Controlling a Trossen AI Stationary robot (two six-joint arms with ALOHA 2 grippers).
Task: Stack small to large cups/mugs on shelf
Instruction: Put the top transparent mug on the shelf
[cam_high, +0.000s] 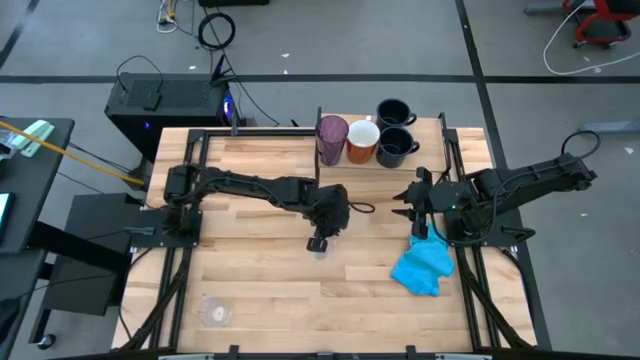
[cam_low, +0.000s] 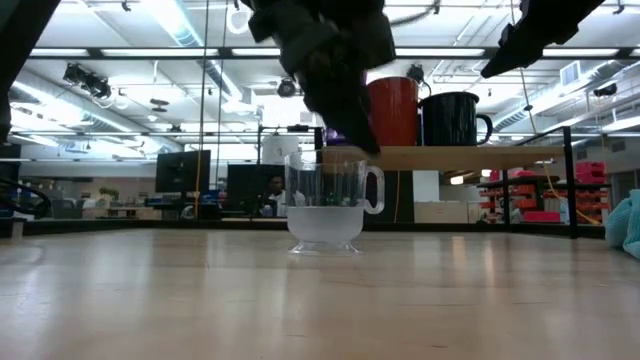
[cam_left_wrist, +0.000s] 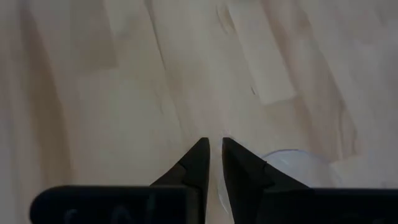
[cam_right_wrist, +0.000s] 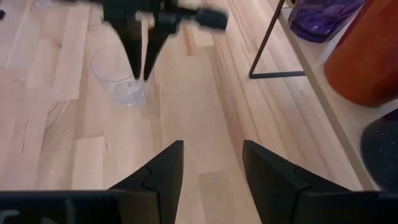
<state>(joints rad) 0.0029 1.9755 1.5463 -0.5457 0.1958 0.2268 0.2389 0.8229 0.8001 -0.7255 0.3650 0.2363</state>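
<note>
A small clear plastic cup (cam_low: 325, 210) with a side handle stands upright on the slatted tabletop near its middle, and my left gripper (cam_right_wrist: 142, 74) is nearly shut above and beside it. A second clear cup (cam_high: 217, 312) sits near the front left. On the shelf (cam_high: 440, 150) at the far edge stand the purple tumbler (cam_high: 332, 138), the orange mug (cam_high: 362, 140) and two navy mugs (cam_high: 396, 112) (cam_high: 396, 150). My right gripper (cam_right_wrist: 211, 162) hovers open at the right, with nothing between its fingers. My left gripper holds nothing, its fingers clear of the cup's rim. The fingers (cam_low: 355, 125) slant down from above. The cup stays upright with its base (cam_low: 325, 245) on the tabletop.
A bright blue cloth (cam_high: 422, 265) lies at the right, below my right gripper. The shelf's thin black uprights (cam_right_wrist: 267, 43) stand between the table's middle and the mugs. Bare wood stretches across the table's front half.
</note>
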